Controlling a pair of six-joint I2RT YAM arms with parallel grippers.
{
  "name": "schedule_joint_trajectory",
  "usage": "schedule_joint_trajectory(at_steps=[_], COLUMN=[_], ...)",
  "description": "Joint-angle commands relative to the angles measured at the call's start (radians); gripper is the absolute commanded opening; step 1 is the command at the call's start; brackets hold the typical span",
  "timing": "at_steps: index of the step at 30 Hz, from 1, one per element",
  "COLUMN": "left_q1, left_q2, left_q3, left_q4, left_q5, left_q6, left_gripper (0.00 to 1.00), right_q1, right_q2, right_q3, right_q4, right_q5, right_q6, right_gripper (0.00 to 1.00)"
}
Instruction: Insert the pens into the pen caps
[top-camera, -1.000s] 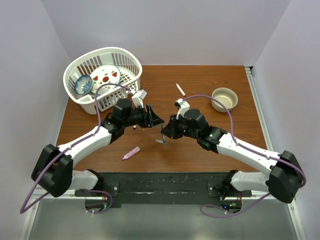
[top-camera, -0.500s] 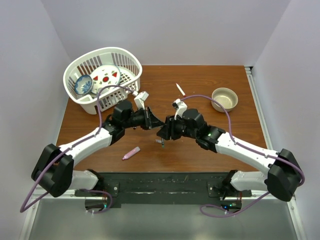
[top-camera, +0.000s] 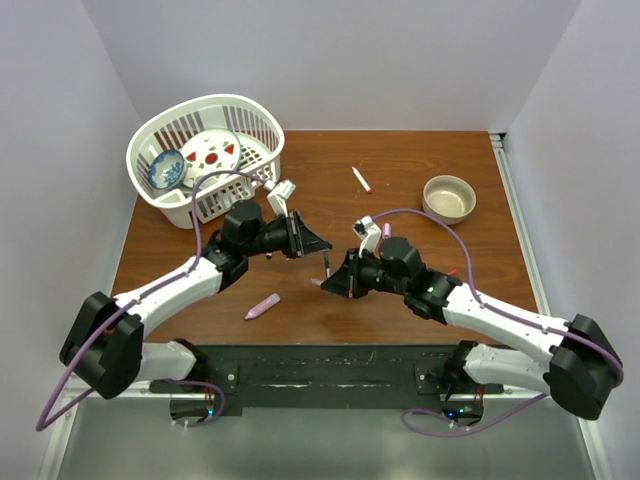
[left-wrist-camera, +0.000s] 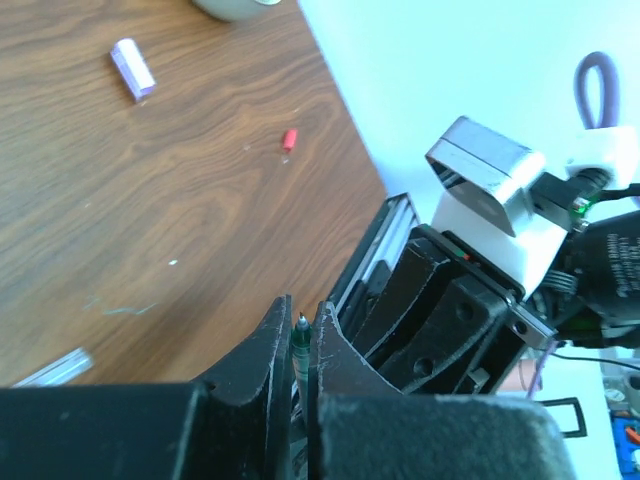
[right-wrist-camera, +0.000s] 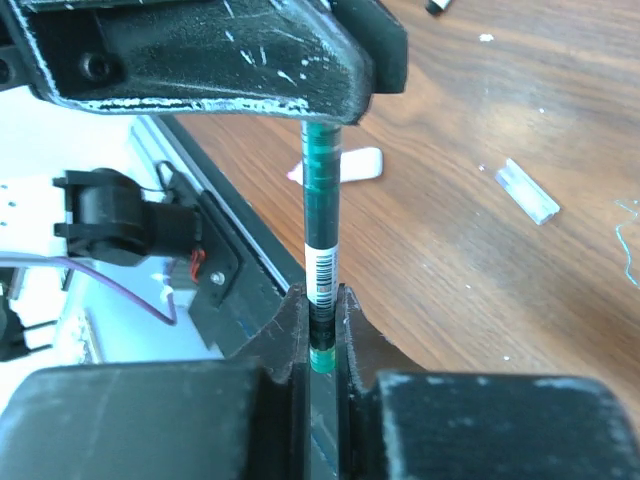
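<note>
**A:** Which step is this?

**B:** A handover or regrasp, I'd judge. The dark pen (right-wrist-camera: 322, 200) is off the table (top-camera: 420, 290) at mid-scene, spanning the gap between the two grippers. The left gripper (left-wrist-camera: 300, 330) pinches one end, with the pointed tip just poking out between its jaws. The right gripper (right-wrist-camera: 322, 315) is pressed tight on the other end.

**A:** So nothing is capped yet?

**B:** Not this one; its tip is bare. The pink pen (top-camera: 262, 306) lies near the left arm, and the white pen (top-camera: 361, 179) lies far, towards the bowl (top-camera: 449, 198). Neither is touched.

**A:** And the caps?

**B:** They are loose on the table. A clear cap (right-wrist-camera: 527, 190) is near the grippers, with a pink cap (left-wrist-camera: 132, 68) and a red cap (left-wrist-camera: 289, 140) further to the right.

**A:** What does the next move call for?

**B:** Probably one gripper lets go, so the other owns the pen with its tip free. The freed gripper then has to fetch the matching cap and hold its mouth square to the tip. The caps are tiny, so a small tilt could make the push miss.

**A:** Any writing?

**B:** A white barcode label wraps the dark pen's barrel. I can read no words or brand on it.
</note>
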Motion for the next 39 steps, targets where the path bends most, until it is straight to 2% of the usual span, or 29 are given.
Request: schedule_joint_trajectory(at_steps=[1, 2, 4, 6, 8, 10, 12, 15, 16, 19, 23, 25, 28, 32, 39], left_q1=[0.005, 0.004, 0.004, 0.004, 0.002, 0.002, 0.001, -0.010, -0.018, -0.025, -0.061, -0.081, -0.096, -0.131, -0.167], left_q2=[-0.024, -0.027, -0.036, -0.049, -0.061, -0.058, -0.043, -0.036, -0.036, -0.035, -0.013, 0.025, 0.108, 0.255, 0.385], left_q3=[-0.005, 0.007, 0.032, 0.044, 0.073, 0.107, 0.118, 0.126, 0.124, 0.129, 0.179, 0.195, 0.199, 0.257, 0.328], left_q4=[0.074, 0.056, -0.023, -0.086, -0.230, -0.374, -0.423, -0.508, -0.571, -0.642, -0.749, -0.783, -0.765, -0.774, -0.809], left_q5=[-0.003, -0.021, -0.059, -0.139, -0.270, -0.339, -0.379, -0.463, -0.498, -0.557, -0.707, -0.730, -0.692, -0.710, -0.682], left_q6=[-0.018, -0.014, -0.003, -0.007, -0.030, -0.090, -0.139, -0.292, -0.394, -0.525, -0.653, -0.736, -0.797, -0.797, -0.846], left_gripper=[0.08, 0.34, 0.50, 0.52, 0.51, 0.50, 0.49, 0.46, 0.44, 0.43, 0.43, 0.43, 0.42, 0.41, 0.40], right_q1=[-0.004, -0.004, -0.004, -0.005, -0.005, -0.007, -0.005, -0.005, -0.004, -0.004, -0.005, -0.004, -0.005, -0.004, -0.005], right_q2=[-0.067, -0.077, -0.107, -0.133, -0.159, -0.209, -0.245, -0.294, -0.312, -0.346, -0.395, -0.395, -0.394, -0.413, -0.435], right_q3=[-0.036, -0.030, -0.006, 0.024, 0.039, 0.056, 0.077, 0.116, 0.120, 0.102, 0.050, 0.057, 0.064, 0.061, 0.053], right_q4=[0.049, 0.033, -0.072, -0.169, -0.207, -0.282, -0.343, -0.417, -0.428, -0.428, -0.402, -0.418, -0.442, -0.452, -0.457], right_q5=[0.014, 0.049, 0.110, 0.199, 0.227, 0.267, 0.304, 0.345, 0.360, 0.348, 0.338, 0.341, 0.345, 0.356, 0.367], right_q6=[0.033, 0.028, 0.010, 0.004, -0.006, -0.036, -0.055, -0.098, -0.104, -0.089, -0.096, -0.124, -0.145, -0.165, -0.182], right_gripper=[0.00, 0.00, 0.00, 0.00, 0.00, 0.00, 0.00, 0.00, 0.00, 0.00, 0.00, 0.00, 0.00, 0.00, 0.00])
